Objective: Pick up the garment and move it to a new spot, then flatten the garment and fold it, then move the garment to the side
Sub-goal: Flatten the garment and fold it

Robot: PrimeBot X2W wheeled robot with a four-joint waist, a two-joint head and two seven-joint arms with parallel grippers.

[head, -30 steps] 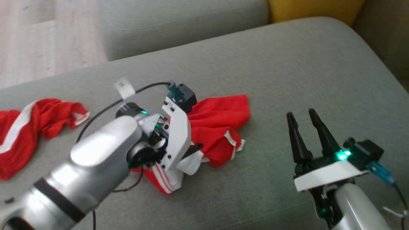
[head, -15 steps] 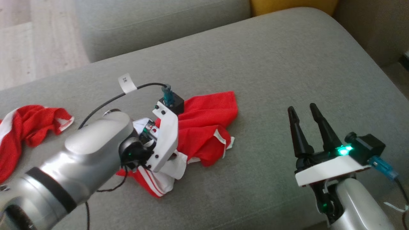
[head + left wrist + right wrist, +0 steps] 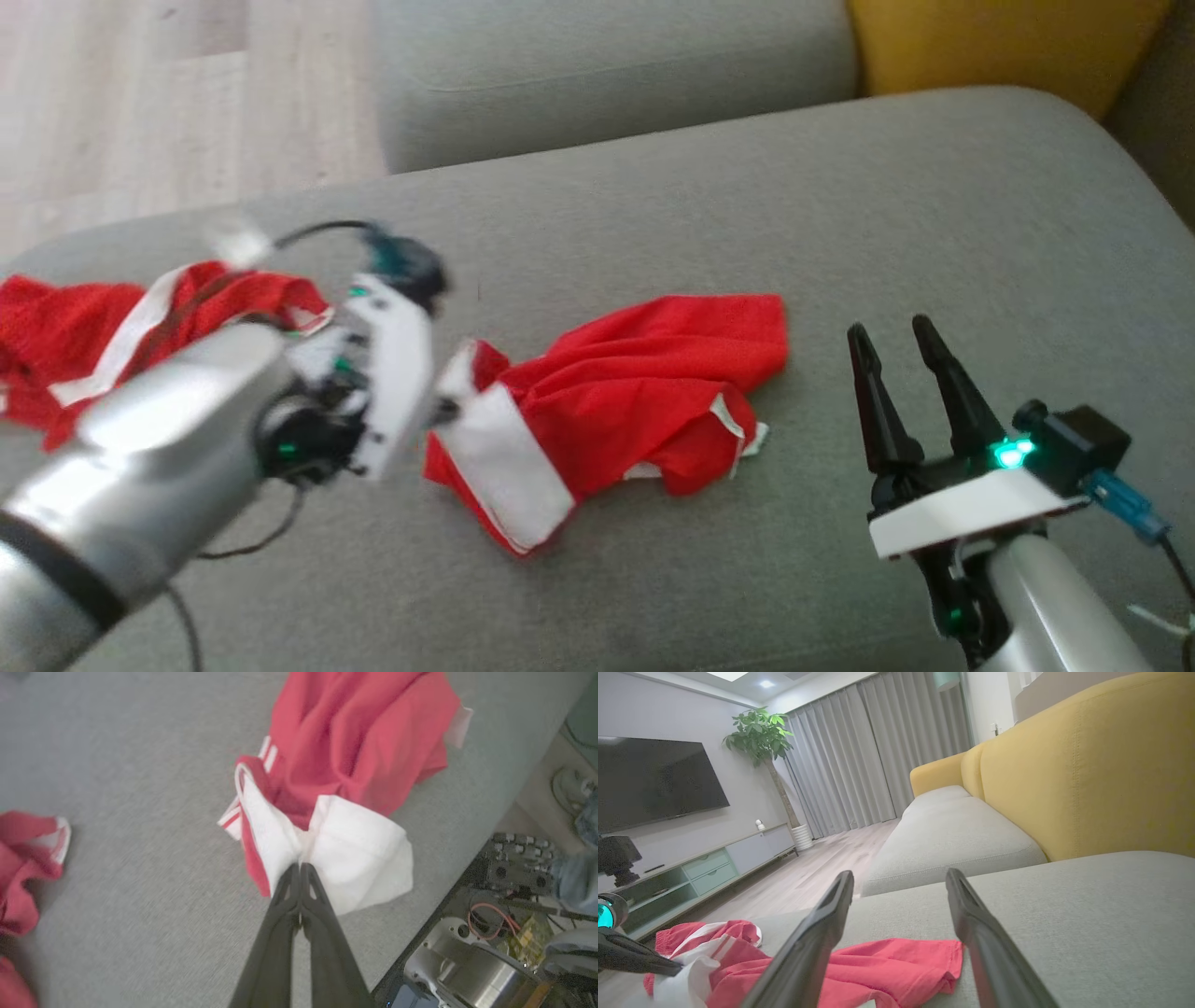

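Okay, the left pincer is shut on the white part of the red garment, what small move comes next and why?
Probably draw the left pincer a little further left, level along the cushion, then open it. It is shut on the white band of the red garment, whose bulk lies crumpled on the grey cushion, so pulling it outward should spread and flatten the cloth.

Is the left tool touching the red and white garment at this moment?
Touching. In the left wrist view the left tool is shut, and its tips pinch the garment where the cloth is white.
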